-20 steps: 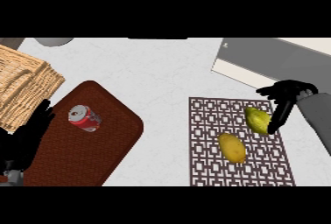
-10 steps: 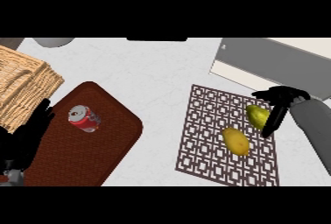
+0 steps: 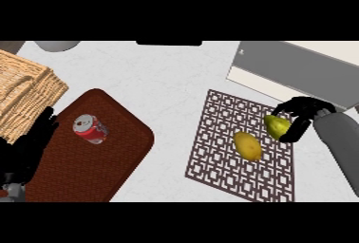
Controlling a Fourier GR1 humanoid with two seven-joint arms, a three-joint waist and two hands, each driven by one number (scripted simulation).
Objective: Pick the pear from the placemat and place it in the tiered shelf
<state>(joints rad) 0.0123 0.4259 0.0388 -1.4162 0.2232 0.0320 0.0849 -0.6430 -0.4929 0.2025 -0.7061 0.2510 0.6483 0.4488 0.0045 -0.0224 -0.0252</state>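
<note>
Pear: green-yellow fruit at the right of the frame, on the right part of the placemat, partly enclosed by the right hand.
Placemat: brown lattice-patterned mat lying on the counter, right of centre, set at a slant.
Right hand: black hand at the right of the frame, on a grey forearm that enters from the lower right; its fingers and thumb curl round the pear from above and from the right side, touching it.
Yellow fruit: oblong fruit on the placemat, just beside the pear at its lower left, apart from the hand.
Tiered shelf: grey and cream structure at the upper right of the frame, above the placemat; its levels cannot be told apart from this angle.
Left hand: black hand at the left edge of the frame, fingers straight and pointing up, resting and holding nothing.
Brown tray: dark red-brown rounded mat at lower left, set at a slant.
Can: red and silver can standing upright on the upper part of the brown tray.
Wicker basket: woven tan basket at the upper left edge.
Counter: pale speckled surface under all items.
</note>
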